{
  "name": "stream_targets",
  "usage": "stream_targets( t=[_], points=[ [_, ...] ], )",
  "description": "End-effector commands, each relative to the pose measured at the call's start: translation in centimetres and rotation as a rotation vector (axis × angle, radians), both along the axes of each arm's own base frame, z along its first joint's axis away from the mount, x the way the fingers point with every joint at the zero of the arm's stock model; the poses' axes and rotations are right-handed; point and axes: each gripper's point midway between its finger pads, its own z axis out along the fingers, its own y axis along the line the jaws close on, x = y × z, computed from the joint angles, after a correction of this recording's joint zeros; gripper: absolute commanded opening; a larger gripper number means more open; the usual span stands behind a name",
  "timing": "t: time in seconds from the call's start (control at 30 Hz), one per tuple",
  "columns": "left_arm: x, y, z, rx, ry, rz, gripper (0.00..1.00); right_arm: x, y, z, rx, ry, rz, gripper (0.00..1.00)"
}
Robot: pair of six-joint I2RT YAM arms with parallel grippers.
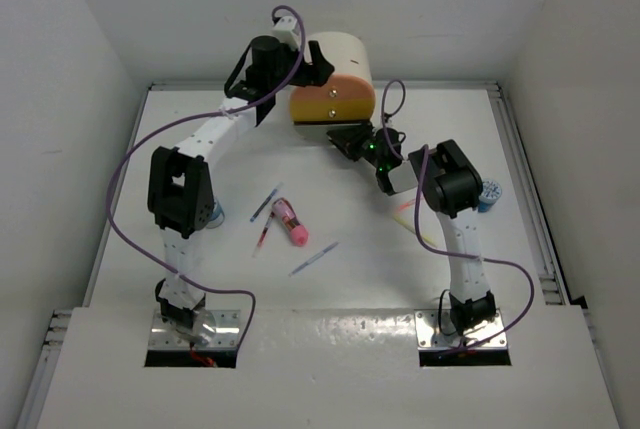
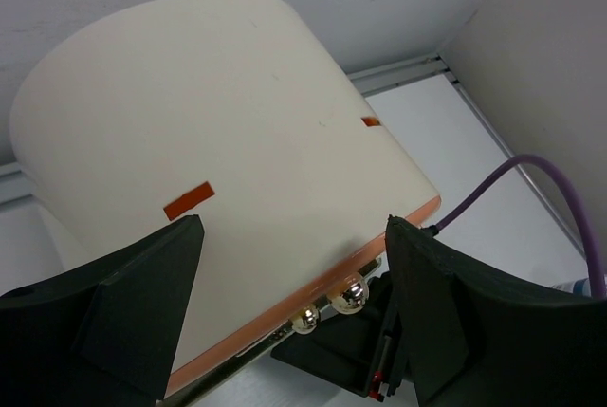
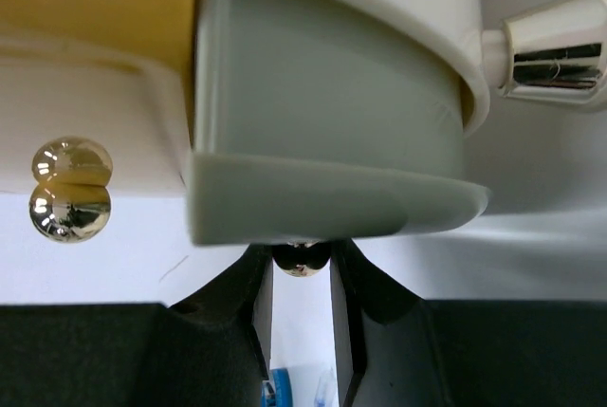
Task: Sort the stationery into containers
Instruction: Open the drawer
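The containers are drawers in a cream arch-topped box [image 1: 345,74] at the back of the table. My left gripper [image 1: 318,64] is open, its jaws spread wide over the box's arched top [image 2: 209,141]. My right gripper [image 3: 302,269] is shut on the small round knob [image 3: 302,261] of a grey drawer [image 3: 322,122] that sticks out of the box front. On the table lie stationery pieces: a stubby pink tube [image 1: 290,222], thin pens [image 1: 265,203] [image 1: 314,258], a red pen [image 1: 263,236] and yellow and pink sticks [image 1: 412,217].
A blue-white round piece [image 1: 490,194] sits right of the right arm, another [image 1: 215,214] beside the left arm. Purple cables [image 1: 130,209] loop over the table. Two shiny knobs [image 2: 351,293] show on the box front. White walls close in the table on three sides.
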Motion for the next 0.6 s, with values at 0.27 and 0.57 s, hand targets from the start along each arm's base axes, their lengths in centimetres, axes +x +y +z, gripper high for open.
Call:
stream_targets(
  t=[0.27,0.57],
  points=[
    [-5.7,-1.2,2.8,0.204,-0.122,-0.153,0.91,0.1,0.3,4.9,0.028,-0.134,0.018,0.0],
    [-3.0,1.7,1.4,0.451,-0.15,0.001,0.92,0.0,0.4,4.4,0.022,-0.121,0.026,0.0]
  ],
)
